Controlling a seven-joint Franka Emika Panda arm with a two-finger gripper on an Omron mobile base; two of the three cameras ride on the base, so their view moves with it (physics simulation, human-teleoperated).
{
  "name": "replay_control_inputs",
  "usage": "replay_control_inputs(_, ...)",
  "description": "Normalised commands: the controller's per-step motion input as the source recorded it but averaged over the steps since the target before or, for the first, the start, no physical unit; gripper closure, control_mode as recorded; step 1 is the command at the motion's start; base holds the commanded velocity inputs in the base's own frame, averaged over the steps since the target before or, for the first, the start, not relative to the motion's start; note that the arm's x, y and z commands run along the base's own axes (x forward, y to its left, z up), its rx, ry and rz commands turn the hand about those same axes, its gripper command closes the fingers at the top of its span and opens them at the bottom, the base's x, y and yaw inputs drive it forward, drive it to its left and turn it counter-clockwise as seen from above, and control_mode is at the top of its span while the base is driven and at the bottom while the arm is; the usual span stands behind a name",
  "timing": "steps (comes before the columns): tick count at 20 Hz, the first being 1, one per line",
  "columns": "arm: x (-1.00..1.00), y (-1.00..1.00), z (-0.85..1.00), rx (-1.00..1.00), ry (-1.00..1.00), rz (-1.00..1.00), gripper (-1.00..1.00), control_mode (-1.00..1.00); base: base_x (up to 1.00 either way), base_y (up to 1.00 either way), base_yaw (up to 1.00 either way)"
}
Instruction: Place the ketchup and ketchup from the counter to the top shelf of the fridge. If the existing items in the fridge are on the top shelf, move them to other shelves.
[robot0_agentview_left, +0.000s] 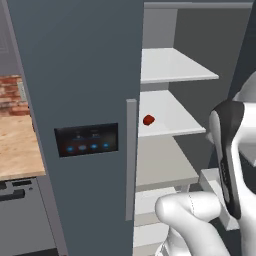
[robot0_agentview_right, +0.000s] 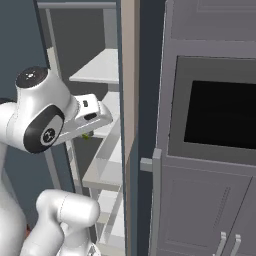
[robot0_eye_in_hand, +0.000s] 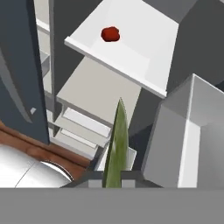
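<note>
The fridge (robot0_agentview_left: 80, 75) stands open, showing its white inside. Its top shelf (robot0_agentview_left: 175, 67) lies bare. One shelf lower (robot0_agentview_left: 175, 117) rests a small red lump (robot0_agentview_left: 148, 120), which the hand view shows on the same white shelf (robot0_eye_in_hand: 144, 48) as a red lump (robot0_eye_in_hand: 110, 33). My gripper (robot0_eye_in_hand: 112, 177) is shut on a small dark-green thing (robot0_eye_in_hand: 117, 140), the other existing item, held in front of the fridge and above a greyer shelf (robot0_eye_in_hand: 96, 92). In the right base view the green thing (robot0_agentview_right: 86, 136) peeks out under my hand (robot0_agentview_right: 90, 117). Both ketchup bottles are out of view. A strip of the counter (robot0_agentview_left: 17, 145) shows at the left.
The fridge door with its black light panel (robot0_agentview_left: 87, 140) and long handle (robot0_agentview_left: 131, 160) stands to the left of the opening. A clear door bin (robot0_eye_in_hand: 188, 135) sits close to the right of the gripper. Grey cabinets and a dark oven window (robot0_agentview_right: 220, 115) are on the right.
</note>
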Motion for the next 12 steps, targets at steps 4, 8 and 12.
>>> replay_control_inputs(4,0.20,0.20,0.00,0.03,0.00,0.07,1.00,-1.00,0.00,0.00,0.00)
replay_control_inputs(8,0.43,0.17,-0.11,0.10,0.00,0.01,1.00,-1.00,0.00,0.00,0.00)
replay_control_inputs(12,0.69,0.01,-0.30,0.07,0.00,0.00,1.00,-1.00,0.00,0.00,0.00)
